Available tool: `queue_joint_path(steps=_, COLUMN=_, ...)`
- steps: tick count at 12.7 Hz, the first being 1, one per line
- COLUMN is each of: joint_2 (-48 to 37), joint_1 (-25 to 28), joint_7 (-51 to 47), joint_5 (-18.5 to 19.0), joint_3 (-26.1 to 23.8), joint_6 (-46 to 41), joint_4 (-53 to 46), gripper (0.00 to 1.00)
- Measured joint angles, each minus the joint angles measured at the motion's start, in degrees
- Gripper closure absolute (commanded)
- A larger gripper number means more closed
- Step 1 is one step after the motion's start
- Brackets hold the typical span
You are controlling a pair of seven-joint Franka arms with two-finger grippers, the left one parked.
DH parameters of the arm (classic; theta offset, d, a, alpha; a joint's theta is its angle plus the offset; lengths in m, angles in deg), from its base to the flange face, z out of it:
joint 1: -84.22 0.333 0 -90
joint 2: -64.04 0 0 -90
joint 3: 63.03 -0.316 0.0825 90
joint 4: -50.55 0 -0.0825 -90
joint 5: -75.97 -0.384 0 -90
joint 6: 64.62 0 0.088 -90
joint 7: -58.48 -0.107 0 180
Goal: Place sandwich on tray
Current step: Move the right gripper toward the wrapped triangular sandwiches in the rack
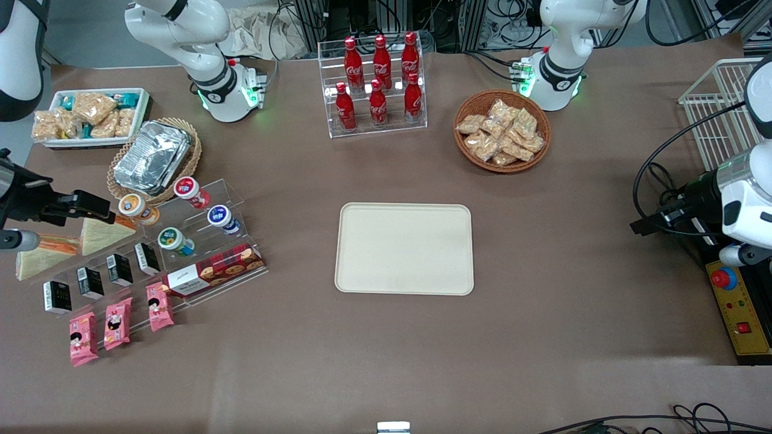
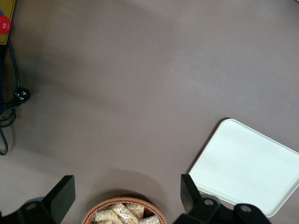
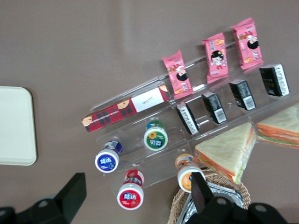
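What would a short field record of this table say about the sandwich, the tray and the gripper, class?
sandwich: lying at the working arm's end of the table, beside a plainer wedge
tray: mid-table, nothing on it
gripper: open, holding nothing, above the small drink bottles next to the sandwiches
progress: sandwich not yet grasped

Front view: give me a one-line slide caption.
Open pincer hovers by the sandwich at the working arm's end of the table; the tray lies bare.

Brown-covered table (cables along its edge)
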Motion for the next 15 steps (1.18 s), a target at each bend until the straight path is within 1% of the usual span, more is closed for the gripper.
queue_joint_path(steps=2, joint_2=-0.02, joint_1=-0.18, joint_7=-5.03, joint_5=-0.14, joint_3=1.36, joint_6=0.00, joint_4=-0.02, gripper=0.00)
queue_joint_path(steps=4, joint_2=-0.03, joint_1=-0.26, joint_7=-15.10, joint_5=-0.71, joint_3=2.01, joint_6=0.38, joint_4=-0.06, gripper=0.00)
queue_joint_path(steps=5, joint_2=-0.03, joint_1=-0.26, joint_7=-18.63, joint_5=-0.71, joint_3=2.26, joint_6=1.35, joint_4=-0.08, gripper=0.00)
queue_joint_path(steps=8, joint_2=-0.02, joint_1=-0.49, joint_7=-22.33, joint_5=-0.73, joint_3=4.21, joint_6=2.54, joint_4=-0.15, gripper=0.00)
queue_joint_path(steps=12, joint_2=0.10, joint_1=-1.24, joint_7=-24.15, joint_5=-1.90, joint_3=9.08, joint_6=2.71, joint_4=-0.15, gripper=0.00)
queue_joint_path(steps=13, joint_2=0.10, joint_1=-1.30, joint_7=-26.50, joint_5=-1.98, joint_3=9.46, joint_6=2.77, joint_4=-0.15, gripper=0.00)
queue_joint_path(steps=15, joint_2=0.11, joint_1=-0.92, joint_7=-34.74, joint_5=-1.93, joint_3=9.12, joint_6=3.00, joint_4=-0.15, gripper=0.00)
